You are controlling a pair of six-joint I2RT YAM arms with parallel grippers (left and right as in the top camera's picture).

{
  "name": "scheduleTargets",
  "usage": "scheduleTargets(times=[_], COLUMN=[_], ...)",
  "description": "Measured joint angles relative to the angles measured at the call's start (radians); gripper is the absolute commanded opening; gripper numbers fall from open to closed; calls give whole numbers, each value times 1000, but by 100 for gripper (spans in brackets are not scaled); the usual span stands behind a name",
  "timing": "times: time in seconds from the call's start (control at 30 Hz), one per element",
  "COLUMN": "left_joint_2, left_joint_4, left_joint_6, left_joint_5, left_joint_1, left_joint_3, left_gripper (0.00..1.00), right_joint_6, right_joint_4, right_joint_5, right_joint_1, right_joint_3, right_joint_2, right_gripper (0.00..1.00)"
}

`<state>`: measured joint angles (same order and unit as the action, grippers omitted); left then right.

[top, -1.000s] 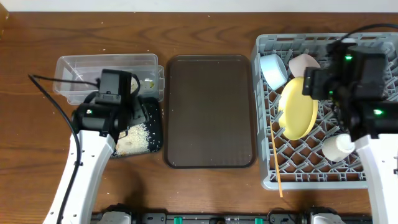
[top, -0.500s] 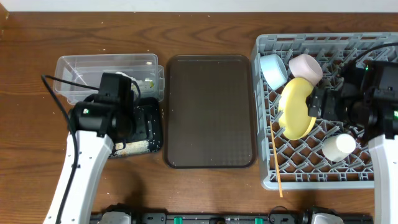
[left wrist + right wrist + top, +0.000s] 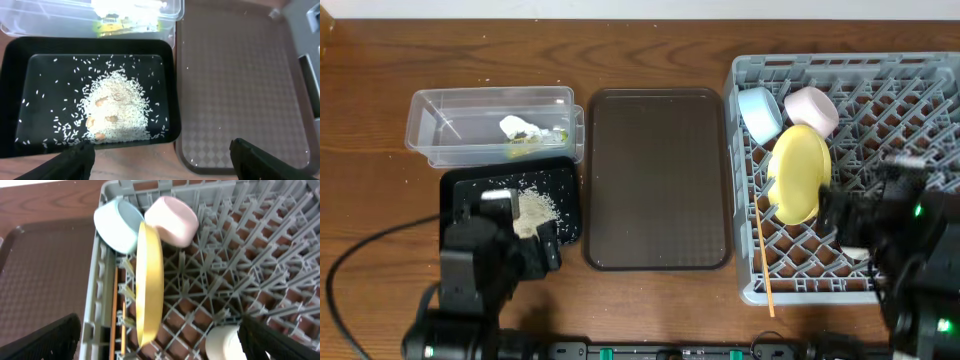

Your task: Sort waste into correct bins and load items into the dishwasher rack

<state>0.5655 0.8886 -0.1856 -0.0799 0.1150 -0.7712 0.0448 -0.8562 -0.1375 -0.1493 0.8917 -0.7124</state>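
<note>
Withdrawn toward near table edge since prev. frame: both arms, rice pile back in full view.

Overhead: L gripper [image 3: 525, 228] above near part of black tray [image 3: 455, 185], fingers spread, nothing held. Rice grains [image 3: 535, 205] in black tray. Tissue [image 3: 515, 125] and snack wrapper [image 3: 535, 142] in clear tub [image 3: 440, 110], just behind it. Brown serving tray [image 3: 657, 180] btwn bins and dishwasher rack [image 3: 920, 100]. R gripper [image 3: 845, 225] above rack front, spread, empty.

L wrist: rice heaped mid-tray, stray grains around. Wrapper at tub's near wall. Both fingers [image 3: 75, 157] wide apart.

R wrist: yellow plate [image 3: 149, 280] on edge in rack. Light blue bowl [image 3: 116, 225] and pale pink bowl [image 3: 172, 220] behind it. Chopsticks [image 3: 115, 310] along rack's L wall. Small white cup [image 3: 225, 342] in rack beside R finger, not gripped.
</note>
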Motion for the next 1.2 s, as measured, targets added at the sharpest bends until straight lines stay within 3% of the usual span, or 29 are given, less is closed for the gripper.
scheduleTargets(times=[0.2, 0.83, 1.2], left_joint_2=[-59, -59, -59], left_joint_4=[-3, -2, -3], left_joint_6=[0, 0, 0], left_joint_5=[0, 0, 0], left_joint_1=[0, 0, 0], left_joint_3=[11, 11, 11], left_gripper=[90, 91, 92], right_joint_6=[0, 0, -74], right_joint_4=[-54, -72, 178], right_joint_5=[0, 0, 10], right_joint_1=[0, 0, 27], right_joint_3=[-81, -83, -134], right_joint_2=[58, 59, 141], right_gripper=[99, 99, 99])
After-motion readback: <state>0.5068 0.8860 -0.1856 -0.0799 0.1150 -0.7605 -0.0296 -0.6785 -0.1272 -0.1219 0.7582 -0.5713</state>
